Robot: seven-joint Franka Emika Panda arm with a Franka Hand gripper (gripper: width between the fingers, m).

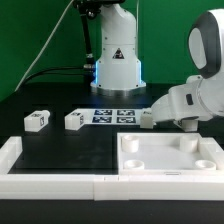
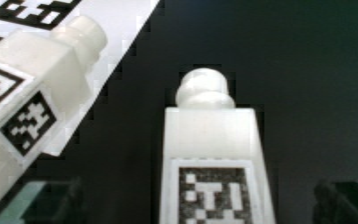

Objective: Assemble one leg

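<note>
A white leg (image 2: 210, 140) with a round peg at one end and a square tag on its upper face lies on the black table, between my fingers. My gripper (image 2: 194, 205) is open, with a dark fingertip (image 2: 34, 205) on each side of the leg and a gap at both sides. In the exterior view the gripper (image 1: 150, 119) is low over this leg (image 1: 146, 122), just behind the tray piece. A second tagged leg (image 2: 43, 95) lies close beside it in the wrist view. Two more legs (image 1: 38, 120) (image 1: 75, 120) lie at the exterior view's left.
The large white tray-shaped piece (image 1: 200, 162) with a raised rim sits at the front on the exterior view's right. The marker board (image 1: 112, 115) lies behind the legs. A white wall (image 1: 50, 183) runs along the table's front and left corner. The arm's base (image 1: 115, 65) stands at the back.
</note>
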